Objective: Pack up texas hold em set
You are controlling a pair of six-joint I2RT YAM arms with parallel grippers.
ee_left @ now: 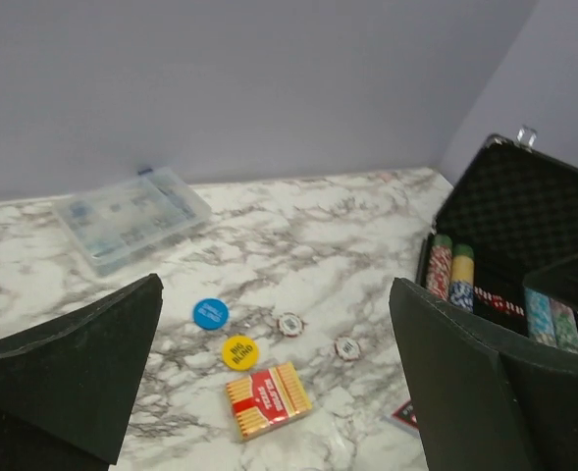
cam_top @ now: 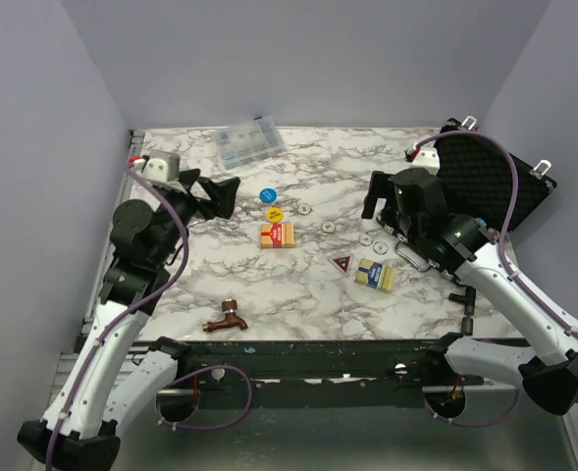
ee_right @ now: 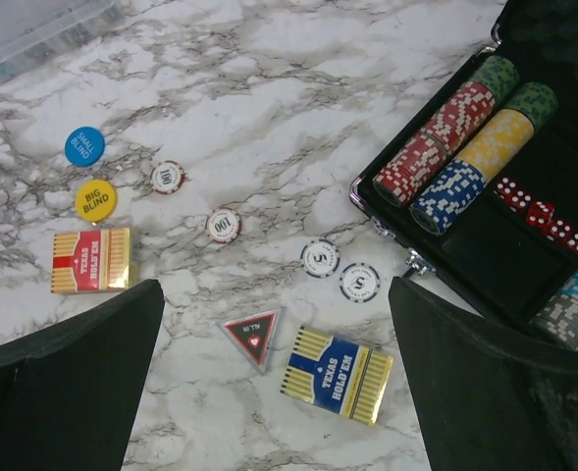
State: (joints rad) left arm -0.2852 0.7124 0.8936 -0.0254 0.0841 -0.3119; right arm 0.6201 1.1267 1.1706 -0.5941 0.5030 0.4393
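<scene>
Left arm [cam_top: 122, 285] bent, reaching forward and inward; left gripper [cam_top: 226, 196] spread wide, empty. Right arm [cam_top: 509, 285] bent, reaching forward and inward; right gripper [cam_top: 379, 206] spread wide, empty.

Clear box [cam_top: 250, 144] lies well apart from copper faucet [cam_top: 226, 318].

The black case [ee_right: 490, 260] lies open at right, chip rows [ee_right: 455, 147] and red dice [ee_right: 539, 211] inside. On the marble table [ee_right: 269, 78] lie loose chips [ee_right: 222, 225], a red card box [ee_right: 92, 260] and a blue card box [ee_right: 338, 375].
</scene>
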